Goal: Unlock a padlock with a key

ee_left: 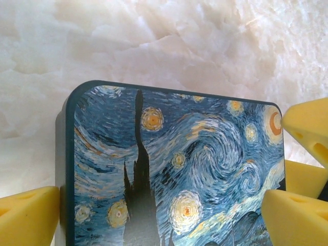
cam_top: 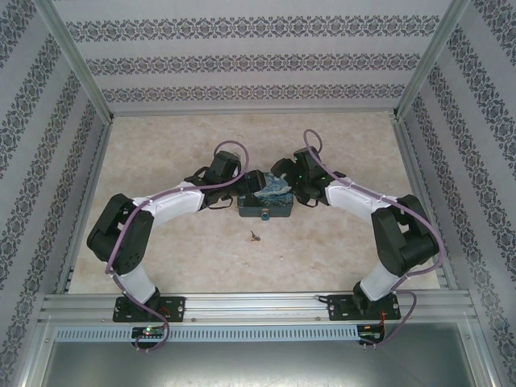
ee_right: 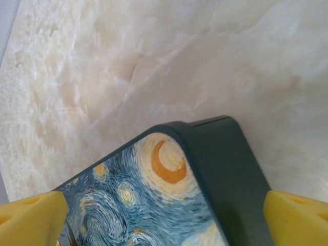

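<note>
The left gripper [ee_left: 160, 218] and right gripper [ee_right: 164, 220] are at the painted tin [cam_top: 264, 203], fingers apart; clamping cannot be told.

tin [ee_left: 179, 169] — swirling blue starry print, dark teal rim; fingertips [ee_left: 25, 215] yellow; table [ee_left: 154, 41] marbled cream

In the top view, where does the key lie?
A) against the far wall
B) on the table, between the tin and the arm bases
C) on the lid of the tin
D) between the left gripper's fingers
B: the key is a small dark sliver on the table, apart from the tin, on its near side.
</note>
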Action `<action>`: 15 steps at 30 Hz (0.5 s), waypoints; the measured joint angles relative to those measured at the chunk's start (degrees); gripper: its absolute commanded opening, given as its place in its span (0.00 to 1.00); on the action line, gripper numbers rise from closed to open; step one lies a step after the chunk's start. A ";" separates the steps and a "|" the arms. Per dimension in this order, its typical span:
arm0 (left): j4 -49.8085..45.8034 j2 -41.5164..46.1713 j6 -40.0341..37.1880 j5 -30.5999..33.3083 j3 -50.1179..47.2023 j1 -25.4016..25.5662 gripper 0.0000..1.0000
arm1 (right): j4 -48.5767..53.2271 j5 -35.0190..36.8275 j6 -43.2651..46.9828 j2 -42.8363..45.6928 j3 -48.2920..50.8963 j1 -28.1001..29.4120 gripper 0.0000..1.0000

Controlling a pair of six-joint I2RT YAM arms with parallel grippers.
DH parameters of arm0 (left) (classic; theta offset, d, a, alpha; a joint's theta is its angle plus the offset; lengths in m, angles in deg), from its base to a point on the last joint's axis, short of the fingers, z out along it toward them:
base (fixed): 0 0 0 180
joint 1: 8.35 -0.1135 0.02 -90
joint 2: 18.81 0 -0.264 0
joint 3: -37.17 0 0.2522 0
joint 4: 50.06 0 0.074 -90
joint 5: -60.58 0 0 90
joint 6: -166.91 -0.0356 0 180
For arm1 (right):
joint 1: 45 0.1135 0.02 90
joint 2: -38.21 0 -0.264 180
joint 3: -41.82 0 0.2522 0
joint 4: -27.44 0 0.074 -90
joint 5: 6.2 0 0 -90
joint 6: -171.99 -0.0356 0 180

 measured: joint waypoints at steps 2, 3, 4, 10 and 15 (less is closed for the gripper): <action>0.13 0.94 -0.02 -0.02 -0.66 -0.76 0.99 | 1.42 0.04 1.05 1.46 0.00 -1.60 0.98; 0.15 1.75 -0.04 0.00 -1.27 -1.38 0.99 | 2.05 0.04 1.70 2.38 0.15 -2.54 0.98; 0.15 2.78 -0.04 0.02 -2.03 -2.10 0.99 | 2.21 0.11 2.12 3.41 0.61 -3.32 0.98; -0.07 10.62 -0.24 0.70 -6.82 -4.79 0.99 | 0.17 -0.26 2.78 13.46 10.10 -8.20 0.98; -1.14 16.79 -0.26 1.51 -10.14 -4.76 0.99 | 2.38 -0.66 7.17 16.39 10.58 -7.17 0.98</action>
